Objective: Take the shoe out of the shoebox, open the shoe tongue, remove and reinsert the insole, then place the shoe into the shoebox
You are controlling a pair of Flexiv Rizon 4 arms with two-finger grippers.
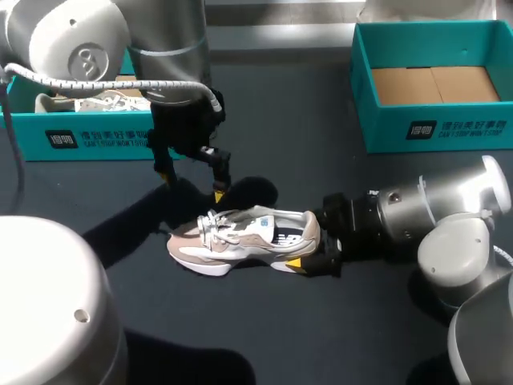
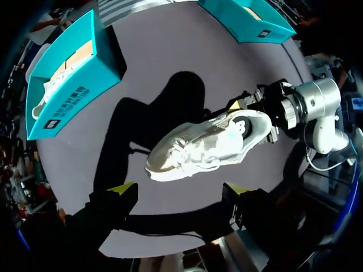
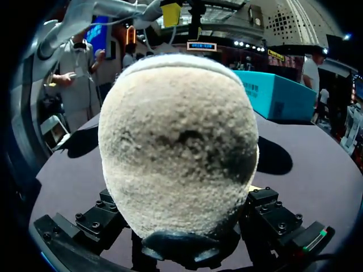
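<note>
Shoe (image 1: 240, 237) is pinched at the heel by your right gripper (image 1: 315, 243) to steady it; your left gripper (image 1: 193, 184) hangs spread above it.

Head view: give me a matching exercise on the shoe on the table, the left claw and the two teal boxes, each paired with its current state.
Things:
1. shoe on the table
2. left claw
3. left box
4. right box

States:
A. nothing inside, bare cardboard floor
B. open, hanging over the table shoe without touching it
C. heel clamped in the right claw
D. holds a second shoe

Pairs: 1-C, 2-B, 3-D, 4-A
</note>
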